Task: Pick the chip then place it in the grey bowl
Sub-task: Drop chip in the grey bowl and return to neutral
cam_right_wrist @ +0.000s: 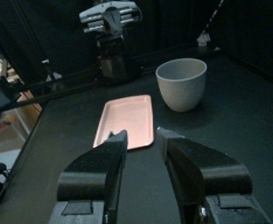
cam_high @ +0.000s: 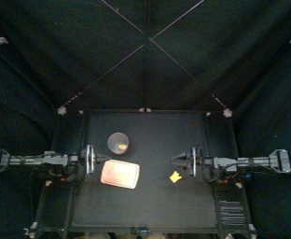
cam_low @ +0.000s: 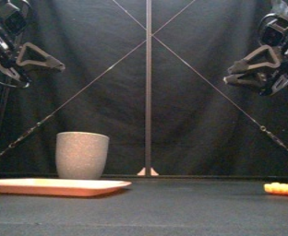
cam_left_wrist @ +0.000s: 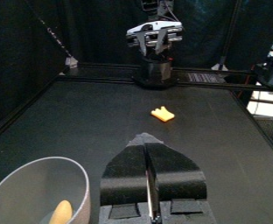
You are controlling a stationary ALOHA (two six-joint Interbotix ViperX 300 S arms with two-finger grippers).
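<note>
— Yellow chip (cam_high: 174, 176) lay flat on the black table (cam_high: 155, 210), right of centre and toward the front. Nothing touched it
— Where was it relative to the grey bowl?
— Grey bowl (cam_high: 118, 142) stood upright left of centre, further back, well apart from the chip. Pink tray (cam_high: 119, 174) lay flat just in front of the bowl and left of the chip, with bare table between tray and chip
— Anything in the bowl?
— Left wrist view showed a pale yellowish bit (cam_left_wrist: 60, 210) low against the inner wall. Couldn't tell what it was
— Right gripper?
— Right gripper (cam_right_wrist: 142, 136) hung over the right side near the chip, a little behind it and toward the right edge. Jaws were parted with nothing between them. Front view put it high up, clear of the surface
— And the left?
— Left gripper (cam_left_wrist: 146, 138) was over the left side, near the tray and bowl, also high. Jaws were pressed together on nothing and pointed across the table, with the chip lying ahead of them
</note>
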